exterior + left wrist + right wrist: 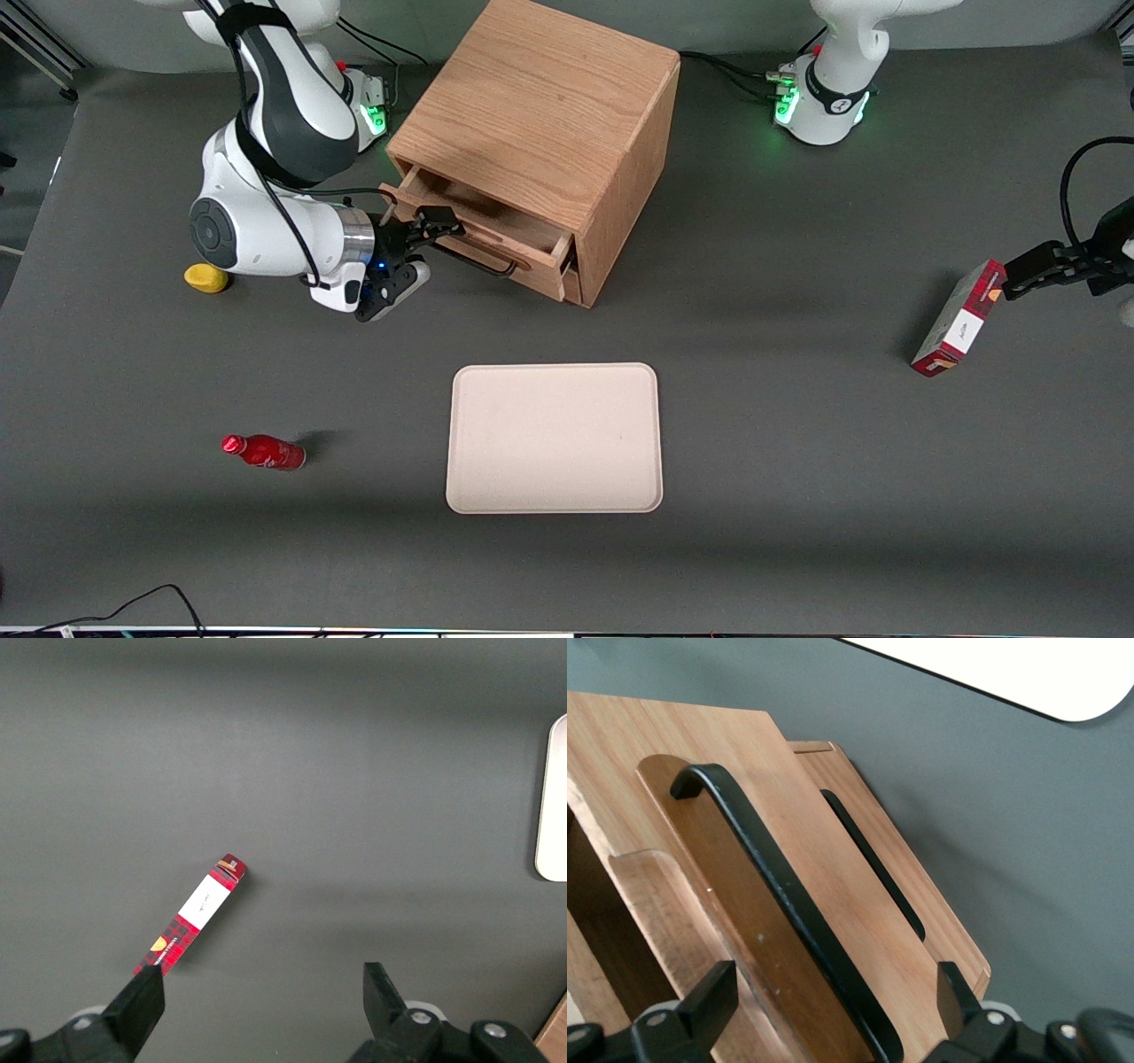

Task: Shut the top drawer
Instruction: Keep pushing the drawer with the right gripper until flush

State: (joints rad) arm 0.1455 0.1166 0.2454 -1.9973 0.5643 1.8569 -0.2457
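I have the hand [434, 232] open at the top drawer [483, 232], fingers straddling its handle [788, 904]. Next, I judge, a straight push into the cabinet [540, 115].

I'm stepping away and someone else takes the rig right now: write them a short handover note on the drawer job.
Tool: open, at the front of the top drawer, fingers either side of its black handle, not clamped on it.
Top drawer: pulled partway out of the wooden cabinet; the lower drawer sits in.
Done: tool brought to the drawer front.
Left: push the top drawer fully in, then back the tool off.
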